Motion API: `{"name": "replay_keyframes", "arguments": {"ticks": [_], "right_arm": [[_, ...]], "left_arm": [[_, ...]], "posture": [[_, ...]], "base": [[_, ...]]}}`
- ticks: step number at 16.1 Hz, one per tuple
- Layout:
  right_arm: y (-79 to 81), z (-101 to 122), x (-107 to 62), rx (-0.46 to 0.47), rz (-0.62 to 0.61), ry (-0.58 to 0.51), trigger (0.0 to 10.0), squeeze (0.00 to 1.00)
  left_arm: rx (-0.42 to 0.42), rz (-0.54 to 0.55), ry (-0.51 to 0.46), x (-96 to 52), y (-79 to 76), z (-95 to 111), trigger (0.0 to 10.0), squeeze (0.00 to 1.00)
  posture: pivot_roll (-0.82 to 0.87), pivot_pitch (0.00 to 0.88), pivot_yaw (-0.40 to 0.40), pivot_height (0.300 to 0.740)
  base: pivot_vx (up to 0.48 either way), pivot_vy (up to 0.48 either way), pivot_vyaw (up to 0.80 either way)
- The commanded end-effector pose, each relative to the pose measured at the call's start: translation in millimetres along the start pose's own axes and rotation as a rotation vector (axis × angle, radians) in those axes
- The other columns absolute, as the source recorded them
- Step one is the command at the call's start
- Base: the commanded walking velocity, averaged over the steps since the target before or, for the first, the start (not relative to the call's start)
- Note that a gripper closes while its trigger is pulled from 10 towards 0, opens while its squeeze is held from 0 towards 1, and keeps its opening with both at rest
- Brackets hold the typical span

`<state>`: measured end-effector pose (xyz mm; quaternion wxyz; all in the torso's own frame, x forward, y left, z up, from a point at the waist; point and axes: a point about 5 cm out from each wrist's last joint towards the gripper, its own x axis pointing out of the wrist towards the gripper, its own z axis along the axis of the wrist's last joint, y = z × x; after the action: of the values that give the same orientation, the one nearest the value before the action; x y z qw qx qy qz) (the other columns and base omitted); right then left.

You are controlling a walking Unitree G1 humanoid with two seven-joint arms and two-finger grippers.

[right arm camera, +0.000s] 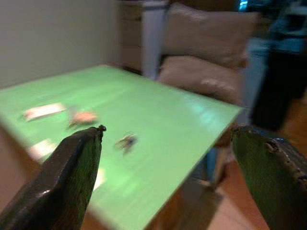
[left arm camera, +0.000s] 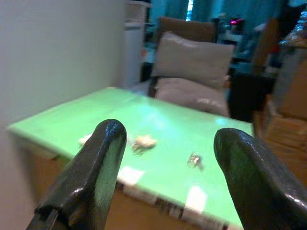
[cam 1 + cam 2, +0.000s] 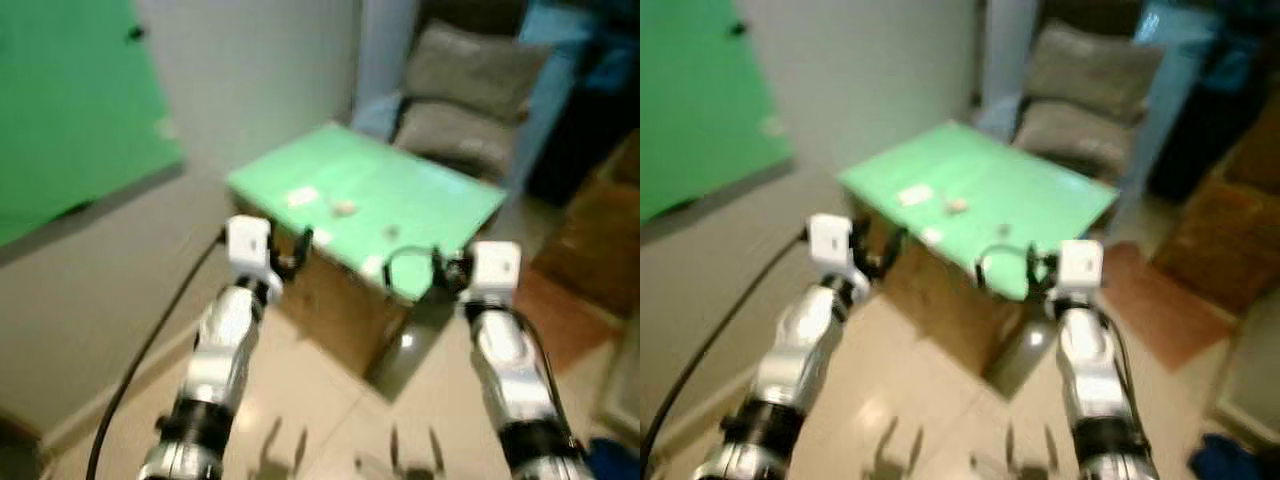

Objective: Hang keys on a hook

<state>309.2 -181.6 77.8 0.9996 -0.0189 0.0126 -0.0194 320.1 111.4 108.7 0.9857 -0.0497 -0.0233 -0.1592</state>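
Observation:
A small dark bunch of keys (image 2: 194, 160) lies on the green top of a low box table (image 3: 440, 170), near its front edge. Head views are blurred; the keys (image 3: 392, 233) lie between my two raised arms. My left gripper (image 2: 172, 132) is open, held short of the table's front edge with nothing between its fingers. My right gripper (image 1: 168, 132) is open too, higher than the tabletop, the keys (image 1: 126, 141) in front of it. A green board (image 3: 60, 110) hangs on the left wall, a small dark thing (image 3: 135, 33) at its edge.
A pale crumpled object (image 3: 343, 207) and a white card (image 3: 301, 196) also lie on the table. An armchair with grey cushions (image 3: 460, 90) stands behind it. Cardboard boxes (image 3: 600, 220) are at the right, and a black cable (image 3: 150, 340) hangs from my left gripper.

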Motion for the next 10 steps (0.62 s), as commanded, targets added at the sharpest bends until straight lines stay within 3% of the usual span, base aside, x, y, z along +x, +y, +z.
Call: {"name": "replay_keyframes", "arguments": {"ticks": [1, 5, 9, 10], "right_arm": [[13.0, 6.7, 3.6, 0.012, 0.035, -0.026, 10.0, 0.00], [12.6, 3.7, 2.0, 0.000, 0.032, -0.009, 10.0, 0.00], [13.4, 3.1, 1.8, -0.005, 0.035, -0.007, 10.0, 0.00], [13.1, 2.8, 1.7, -0.007, 0.035, -0.005, 10.0, 0.00]], "left_arm": [[0.021, 0.025, -0.013, -0.8, 10.7, 5.5, 10.0, 0.00], [0.016, -0.017, -0.008, -0.7, 6.7, 5.0, 10.0, 0.00], [0.048, 0.017, -0.003, 0.1, 9.8, 4.7, 10.0, 0.00], [0.054, 0.035, 0.002, 0.4, 10.9, 4.3, 10.0, 0.00]], "posture": [[-0.05, 0.000, 0.033, 0.740], [-0.06, 0.000, 0.036, 0.740], [-0.06, 0.000, 0.035, 0.740], [-0.06, 0.000, 0.033, 0.740]], "base": [[0.480, 0.000, 0.00], [0.480, 0.000, 0.00], [0.480, 0.000, 0.00], [0.000, 0.000, 0.00]]}}
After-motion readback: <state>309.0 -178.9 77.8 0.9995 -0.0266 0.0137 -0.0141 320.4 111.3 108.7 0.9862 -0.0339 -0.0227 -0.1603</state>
